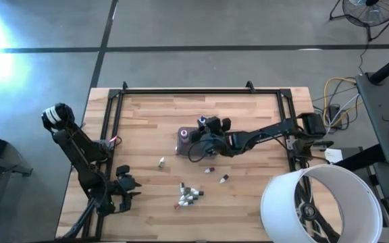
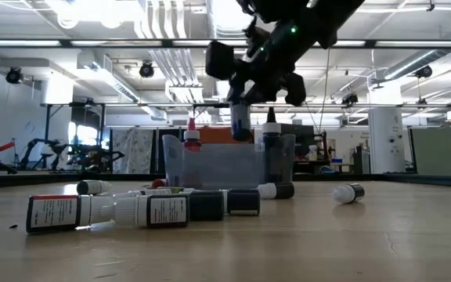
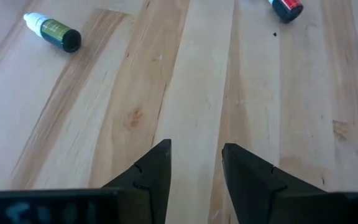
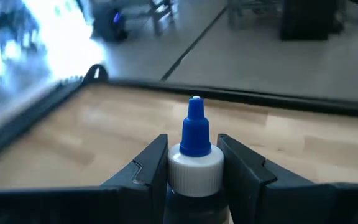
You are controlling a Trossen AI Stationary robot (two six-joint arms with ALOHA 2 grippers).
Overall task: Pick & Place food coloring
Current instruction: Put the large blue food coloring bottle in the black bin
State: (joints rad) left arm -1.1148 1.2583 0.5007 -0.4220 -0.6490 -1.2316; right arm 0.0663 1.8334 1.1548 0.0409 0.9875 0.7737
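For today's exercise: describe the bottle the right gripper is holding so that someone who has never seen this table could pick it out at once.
Start at the small tray near the middle of the wooden table. Directly above it hangs the right gripper, shut on one food coloring bottle held upright in the air. It has a blue pointed tip on a white collar, and unlike the other bottles lying on the wood, it touches nothing but the fingers.

Wooden tabletop [image 1: 248,202] and the room around it

A black metal frame [image 1: 201,90] runs along the tabletop's far edge and sides. A small tray [image 2: 218,166] stands near the middle. A white bucket [image 1: 316,202] sits at the near right corner, yellow cables [image 1: 336,91] lie beyond the right edge, and a fan [image 1: 370,10] stands on the grey floor.
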